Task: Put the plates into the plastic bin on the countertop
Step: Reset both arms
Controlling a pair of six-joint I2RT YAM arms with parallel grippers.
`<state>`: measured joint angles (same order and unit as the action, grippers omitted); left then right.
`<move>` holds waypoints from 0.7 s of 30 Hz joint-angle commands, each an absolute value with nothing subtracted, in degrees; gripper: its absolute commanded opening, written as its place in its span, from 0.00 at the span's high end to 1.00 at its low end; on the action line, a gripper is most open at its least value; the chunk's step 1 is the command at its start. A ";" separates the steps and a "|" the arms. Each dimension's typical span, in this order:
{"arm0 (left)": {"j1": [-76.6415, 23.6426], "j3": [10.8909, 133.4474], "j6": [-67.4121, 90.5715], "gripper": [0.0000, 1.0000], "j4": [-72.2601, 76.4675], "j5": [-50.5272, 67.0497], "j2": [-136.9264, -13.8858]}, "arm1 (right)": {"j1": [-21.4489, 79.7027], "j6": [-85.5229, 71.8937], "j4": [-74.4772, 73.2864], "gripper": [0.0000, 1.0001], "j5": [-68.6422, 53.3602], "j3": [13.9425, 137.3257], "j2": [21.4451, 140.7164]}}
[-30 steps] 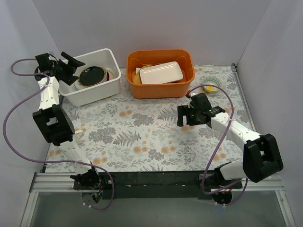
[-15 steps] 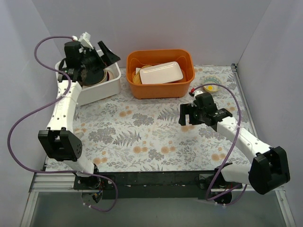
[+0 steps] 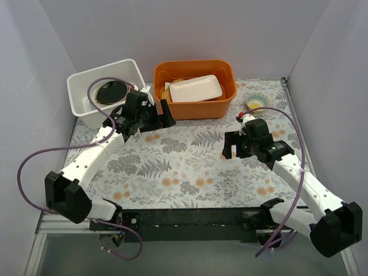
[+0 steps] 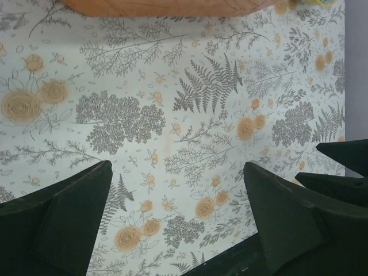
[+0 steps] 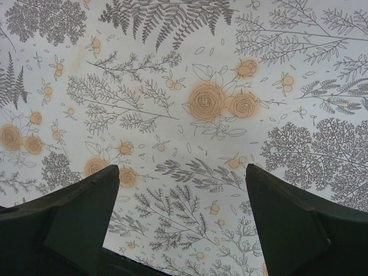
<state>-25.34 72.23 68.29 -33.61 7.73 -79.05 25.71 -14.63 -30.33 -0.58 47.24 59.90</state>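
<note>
Upper left, the white rectangular plastic bin (image 3: 82, 87) holds a dark round plate (image 3: 112, 92). Top centre, the orange plastic tub (image 3: 198, 109) carries a white rectangular dish (image 3: 195, 89). Both the left gripper (image 4: 177, 167) and right gripper (image 5: 181, 168) gape wide, empty, above the fern-printed grey table (image 3: 172, 164).

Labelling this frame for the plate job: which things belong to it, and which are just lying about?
Job: plastic bin; dark plate in it; what looks like an amber plate edge beneath the dish; countertop.
Lying about: orange tub; white rectangular dish inside it; small bowl at the back right.
</note>
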 commanded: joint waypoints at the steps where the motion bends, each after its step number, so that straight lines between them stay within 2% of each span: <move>1: -27.77 65.07 72.33 0.02 -32.70 2.81 -71.64 | 25.49 -14.41 -32.96 0.02 -0.26 45.09 55.99; 11: -30.41 48.62 77.87 0.02 -29.71 5.98 -58.98 | 25.40 -16.17 -34.72 0.02 -1.67 41.84 50.37; 21: -30.85 40.17 81.30 0.02 -31.11 5.63 -48.35 | 25.49 -17.31 -36.12 0.02 -1.85 40.08 44.92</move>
<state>-30.44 41.98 79.55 -31.11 6.15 -53.25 25.61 -16.53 -35.99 -1.65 41.30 47.27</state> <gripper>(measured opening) 0.982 0.981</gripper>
